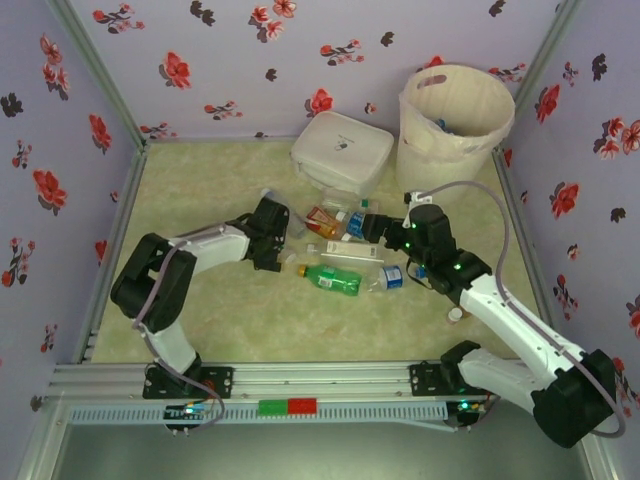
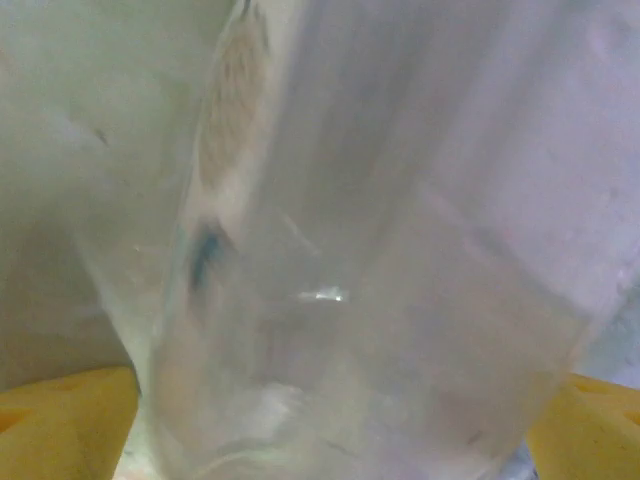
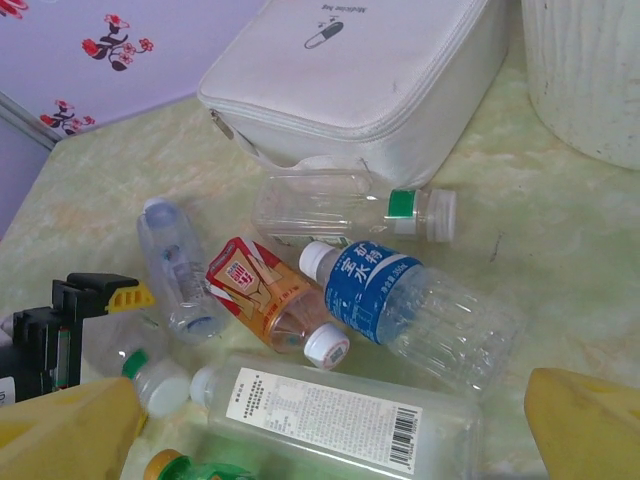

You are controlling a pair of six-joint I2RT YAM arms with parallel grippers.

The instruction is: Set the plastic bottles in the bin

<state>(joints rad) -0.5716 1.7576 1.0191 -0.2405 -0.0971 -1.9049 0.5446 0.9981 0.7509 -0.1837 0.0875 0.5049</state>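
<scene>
Several plastic bottles lie in a loose heap mid-table: a blue-label one (image 3: pixel 420 300), an orange-label one (image 3: pixel 260 290), a clear one with a white label (image 3: pixel 340 415), a clear one with a green band (image 3: pixel 340 205) and a green one (image 1: pixel 335 280). My right gripper (image 3: pixel 330 440) hovers open just above the white-label bottle, yellow fingertips (image 3: pixel 585 420) wide apart. At the heap's left side my left gripper (image 1: pixel 280 228) stands open, and a clear bottle (image 2: pixel 380 250) lies between its yellow fingers (image 2: pixel 60 420). The cream bin (image 1: pixel 455 115) with its bag liner stands at the back right.
A flat white case (image 1: pixel 342 150) lies just behind the heap, left of the bin. A loose white cap (image 1: pixel 455 314) sits beside the right arm. Flowered walls enclose the table on three sides.
</scene>
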